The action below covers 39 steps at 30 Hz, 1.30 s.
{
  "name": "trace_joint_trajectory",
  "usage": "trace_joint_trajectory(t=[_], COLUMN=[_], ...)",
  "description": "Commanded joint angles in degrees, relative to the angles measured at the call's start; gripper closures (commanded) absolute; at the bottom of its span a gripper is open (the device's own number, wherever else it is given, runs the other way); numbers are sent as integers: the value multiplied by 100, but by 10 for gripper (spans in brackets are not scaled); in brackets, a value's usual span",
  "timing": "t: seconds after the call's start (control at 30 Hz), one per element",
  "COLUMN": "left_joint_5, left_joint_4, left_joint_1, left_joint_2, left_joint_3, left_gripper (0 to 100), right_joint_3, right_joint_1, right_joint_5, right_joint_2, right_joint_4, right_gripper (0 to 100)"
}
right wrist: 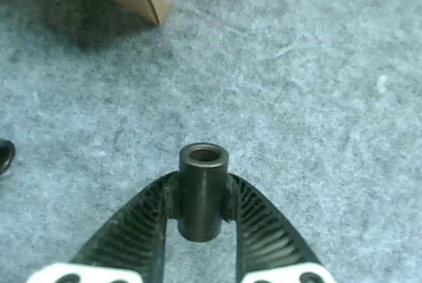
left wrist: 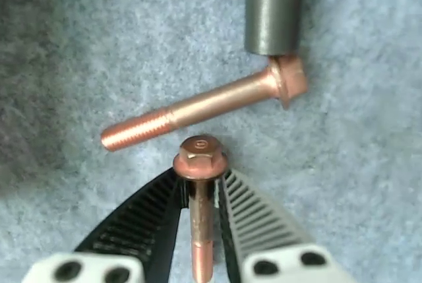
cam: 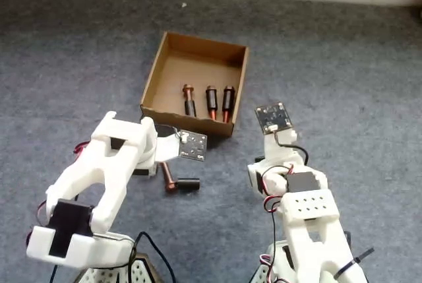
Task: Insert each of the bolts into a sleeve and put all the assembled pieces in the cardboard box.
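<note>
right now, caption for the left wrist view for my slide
Left claw grips a bolt; a second bolt and a sleeve lie on the carpet.

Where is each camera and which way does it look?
High view: overhead, looking down at the cardboard box and both arms.
Left wrist view: on that wrist, facing the left gripper holding a bolt.
Right wrist view: on that wrist, facing the right gripper holding a sleeve.
High and right wrist views share the cardboard box.
</note>
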Motion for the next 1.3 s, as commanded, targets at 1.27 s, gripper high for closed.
trace_joint_trajectory(t=[1.27], left_joint_5=[7745], left_joint_4=[475], left_joint_1=[1393], left_joint_2=[-7029], left_joint_3=[101], left_gripper=[994], right_joint_3=[1147], right_joint_1=[-919], right_joint_5=[-1873], right_joint_2=[-5077], right_joint_4=[-330], right_gripper=[993])
